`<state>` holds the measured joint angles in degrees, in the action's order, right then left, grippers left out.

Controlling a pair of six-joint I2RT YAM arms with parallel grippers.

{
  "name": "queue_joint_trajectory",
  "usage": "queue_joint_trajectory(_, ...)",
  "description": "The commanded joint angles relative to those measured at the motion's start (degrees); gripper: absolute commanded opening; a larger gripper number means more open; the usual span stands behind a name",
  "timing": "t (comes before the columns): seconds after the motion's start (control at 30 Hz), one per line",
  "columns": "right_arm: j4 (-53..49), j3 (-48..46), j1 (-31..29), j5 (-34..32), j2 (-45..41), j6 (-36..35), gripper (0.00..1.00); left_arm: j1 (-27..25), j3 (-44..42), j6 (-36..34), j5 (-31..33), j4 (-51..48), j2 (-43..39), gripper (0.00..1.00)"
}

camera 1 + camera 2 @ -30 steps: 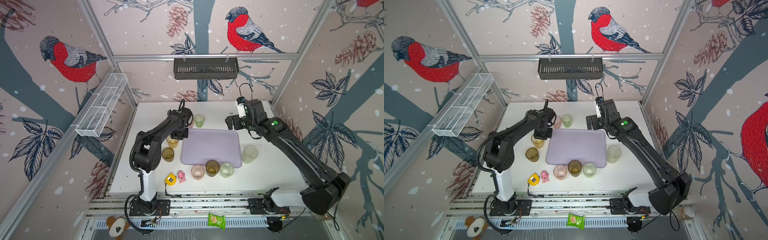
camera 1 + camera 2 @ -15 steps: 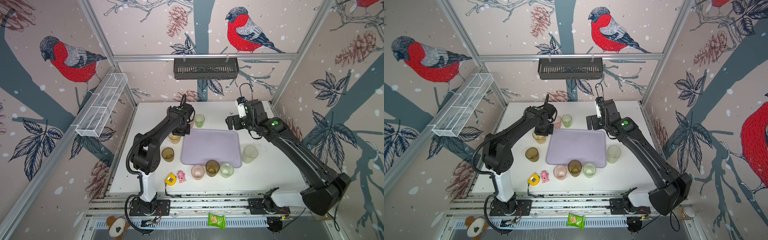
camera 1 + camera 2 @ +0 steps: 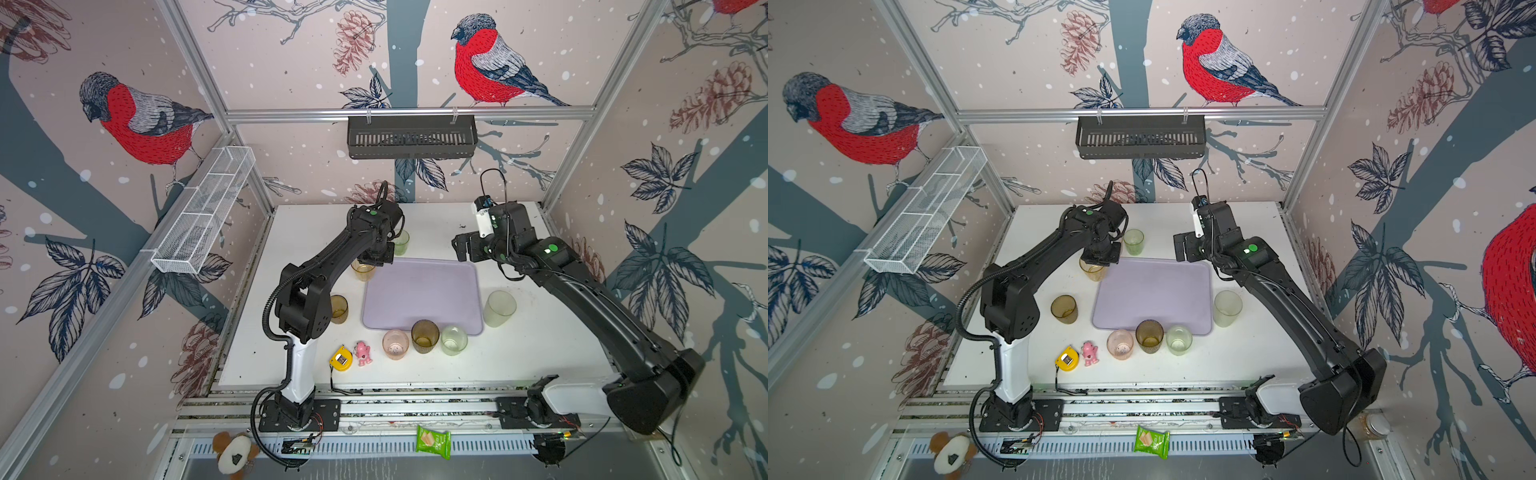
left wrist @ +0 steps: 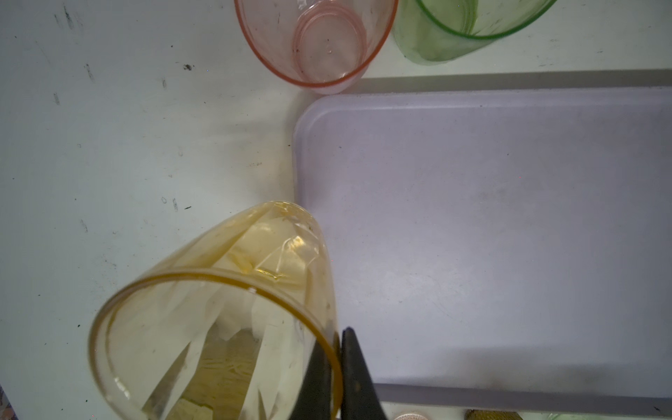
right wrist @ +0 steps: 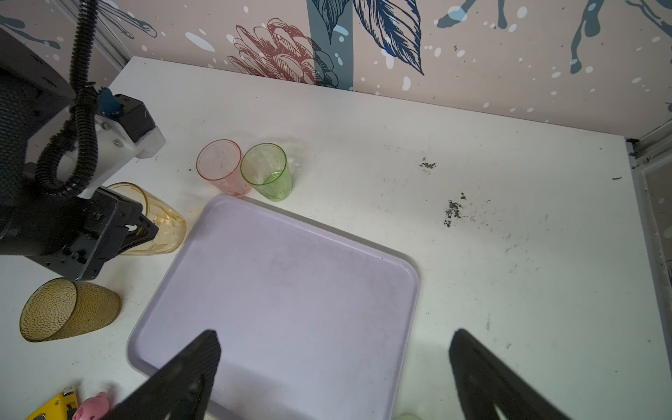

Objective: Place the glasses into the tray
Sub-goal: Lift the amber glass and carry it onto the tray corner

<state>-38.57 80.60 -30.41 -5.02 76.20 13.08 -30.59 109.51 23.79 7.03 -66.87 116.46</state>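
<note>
**Change noted:** Over the last second the left claw (image 4: 336, 345) has carried the amber glass (image 4: 218, 309) sideways towards the tray (image 4: 472, 218). The glass stood apart from the tray's edge before. It now hangs tilted, with its base at the tray corner nearest this claw.

**Left claw:** It is pinched shut on the glass's rim, one finger inside the wall and one outside. The base is clear of the worktop (image 4: 109, 145).

**Right claw (image 5: 336, 334):** It is spread fully, grips nothing and is poised over the tray. No change.

**Tray:** It is bare and lies directly beside the left claw.

**Assessment:** Transfer of the first glass is under way but not complete. The pink glass (image 4: 320, 40) and green glass (image 4: 454, 22) stand beyond the left claw, just outside the tray.
</note>
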Motion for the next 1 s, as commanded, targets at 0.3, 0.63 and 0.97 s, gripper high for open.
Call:
queue_joint_trajectory(0.3,1.04,-0.09,0.0,-0.87,-0.43,-0.16,1.0,-1.41,6.72,-0.17,-0.94,-3.09,4.85,0.04)
queue_joint_trajectory(0.63,0.95,-0.18,0.08,-0.94,-0.36,-0.25,1.0,-2.1,8.95,-0.14,-1.55,-2.57,7.93,0.04)
queue_joint_trajectory(0.97,1.04,-0.27,0.1,-0.91,-0.36,-0.25,1.0,-2.75,9.65,-0.22,-1.78,-2.04,9.79,0.04)
